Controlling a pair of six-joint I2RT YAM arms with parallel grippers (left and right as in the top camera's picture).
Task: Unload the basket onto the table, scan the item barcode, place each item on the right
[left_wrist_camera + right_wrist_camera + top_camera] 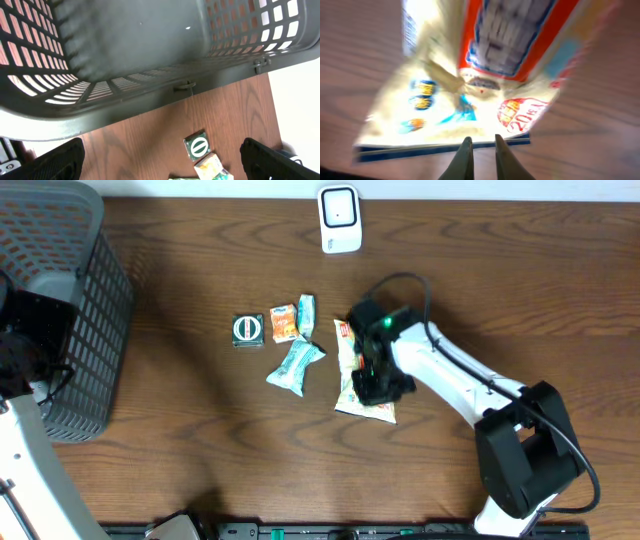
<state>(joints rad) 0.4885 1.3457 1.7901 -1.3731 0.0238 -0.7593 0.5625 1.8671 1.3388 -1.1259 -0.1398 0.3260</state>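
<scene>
Overhead: snack packet (pixel 352 352) lies flat on the desk (pixel 500 290), centre-right, with the right claw (pixel 383 383) above it. Scanner (pixel 340 219) at far edge.
Left wrist: left claw (pixel 161 152) spread wide, near basket (pixel 150 60).
Right wrist: blurred; fingers nearly together, above the packet's edge.

- Basket (pixel 70 310) at the left edge of the tabletop (pixel 200 460)
- Scanner (pixel 340 220) at the far edge, near the middle
- Square packet (pixel 248 329) right of the basket, with two small packets (pixel 284 322) just beside it on its right
- Wrapper (pixel 295 366) just in front of those packets
- Snack bag (pixel 365 410) right of the wrapper, under the right claw (pixel 378 385), well apart from the scanner
</scene>
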